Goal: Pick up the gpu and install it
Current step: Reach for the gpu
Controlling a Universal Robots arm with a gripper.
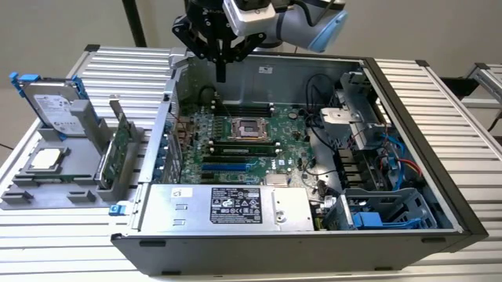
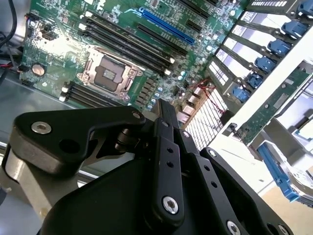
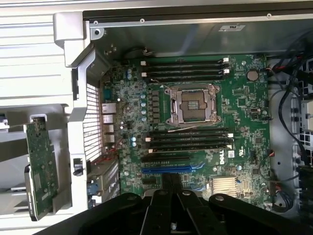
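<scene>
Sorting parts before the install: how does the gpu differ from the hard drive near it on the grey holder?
The gpu is a thin green circuit card; the hard drive is a thicker silver box with blue rails. The gpu stands on edge right beside the computer case; the hard drive leans back, farther toward the exterior view's left. Both sit in the grey holder outside the case, apart from the gripper.

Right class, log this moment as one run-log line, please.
gripper: shut, empty, above open case | gpu: upright in grey holder beside case, not held | blue slot: empty
</scene>
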